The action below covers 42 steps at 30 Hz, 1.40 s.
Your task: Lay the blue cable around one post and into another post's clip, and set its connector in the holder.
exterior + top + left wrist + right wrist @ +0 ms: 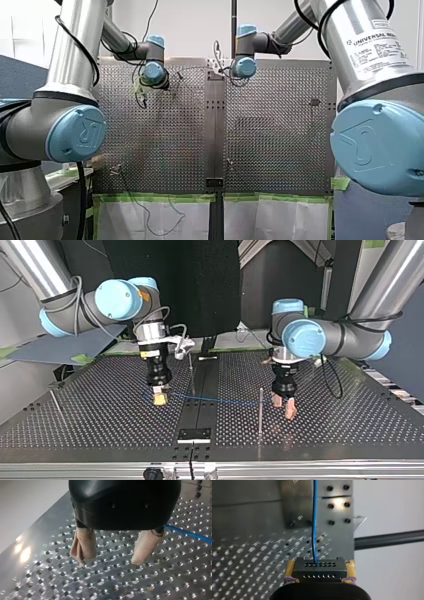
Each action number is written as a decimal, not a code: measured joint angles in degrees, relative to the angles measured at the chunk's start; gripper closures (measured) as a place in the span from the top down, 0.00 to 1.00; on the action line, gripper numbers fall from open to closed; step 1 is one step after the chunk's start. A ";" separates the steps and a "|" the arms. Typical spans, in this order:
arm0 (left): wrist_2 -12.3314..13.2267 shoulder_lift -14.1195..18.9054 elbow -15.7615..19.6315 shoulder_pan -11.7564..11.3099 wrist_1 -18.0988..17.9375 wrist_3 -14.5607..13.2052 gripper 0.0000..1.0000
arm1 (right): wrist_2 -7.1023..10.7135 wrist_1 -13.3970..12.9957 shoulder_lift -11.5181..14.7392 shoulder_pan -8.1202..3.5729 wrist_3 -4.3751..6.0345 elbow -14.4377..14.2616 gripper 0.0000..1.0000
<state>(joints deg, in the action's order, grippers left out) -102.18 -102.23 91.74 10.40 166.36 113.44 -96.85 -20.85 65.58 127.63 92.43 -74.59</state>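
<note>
Little of the task looks done. The connector [319, 570] is not in any holder: it sits clamped between the yellow pads [290, 568] of my right gripper [160, 399], which hangs straight down just above the table [100, 430], to the top view's left of the dark strip [200, 415] that runs down the table's middle. From the connector the blue cable [225, 400] runs low and almost straight across the strip toward my left gripper [110, 557] on the strip's other side. It passes close by the foot of a thin post [191, 375] at the strip's edge and behind a second post [260, 410] on the far side of the strip from the connector. I cannot tell whether it bends round either, and I see no clip holding it. So the wrap, the clipping and the seating all seem left to do. A dark plate [195, 434] at the strip's near end may be the holder, though I cannot be sure. My left gripper also points straight down, close over the table. Its beige fingers [84, 543] stand apart with nothing between them, and the cable lies beside them on the side toward the strip, not in their gap.
</note>
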 joint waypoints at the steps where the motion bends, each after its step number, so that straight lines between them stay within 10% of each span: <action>1: 0.11 0.00 0.09 0.07 -0.08 0.07 1.00 | -0.22 -0.45 -0.01 -0.03 0.32 -0.48 0.02; 16: 0.54 -0.01 0.26 0.56 -0.41 0.29 1.00 | -2.16 -8.98 -4.44 -3.04 3.60 -9.06 0.02; 29: 0.54 -0.01 0.26 0.60 -0.41 0.12 1.00 | -2.32 -16.73 -12.16 -9.45 6.20 -16.80 0.05; 42: 0.55 -0.01 0.26 0.75 -0.41 -0.14 1.00 | -4.63 -24.09 -19.53 -10.84 7.12 -24.18 0.07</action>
<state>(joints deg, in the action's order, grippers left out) -101.63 -102.25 92.00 11.16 165.95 113.30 -101.48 -44.94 46.04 116.79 99.54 -98.78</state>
